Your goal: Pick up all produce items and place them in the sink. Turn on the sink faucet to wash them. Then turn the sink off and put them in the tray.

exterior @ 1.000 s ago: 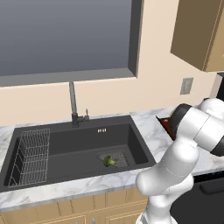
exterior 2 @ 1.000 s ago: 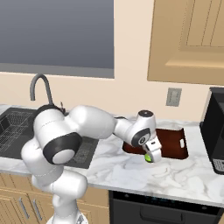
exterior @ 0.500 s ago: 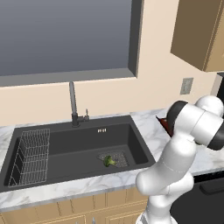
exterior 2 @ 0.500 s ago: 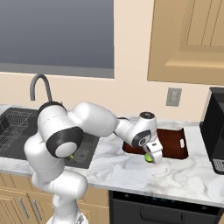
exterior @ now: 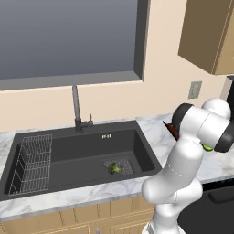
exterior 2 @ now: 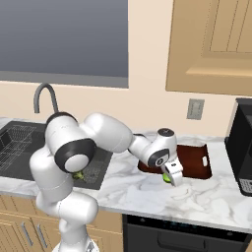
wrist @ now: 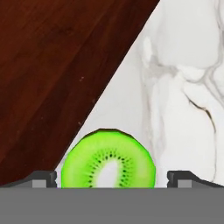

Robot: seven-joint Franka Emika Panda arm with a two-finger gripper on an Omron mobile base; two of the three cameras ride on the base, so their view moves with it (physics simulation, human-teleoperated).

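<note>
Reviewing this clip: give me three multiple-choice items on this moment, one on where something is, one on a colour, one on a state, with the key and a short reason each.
1. Where does the broccoli floret lie?
A. on the tray
B. in the sink, by the mesh drain
C. on the window sill

2. What colour is the cut face of the fruit between the gripper's fingertips?
A. bright green with a pale centre
B. orange
C. red

3. How does the gripper stand?
A. shut on the fruit
B. open, a fingertip on either side of the fruit
C. shut on the faucet lever

Key: B, the left base view shows it on the sink floor; A, the hand view shows it; B, gaps remain between fingertips and fruit.
</note>
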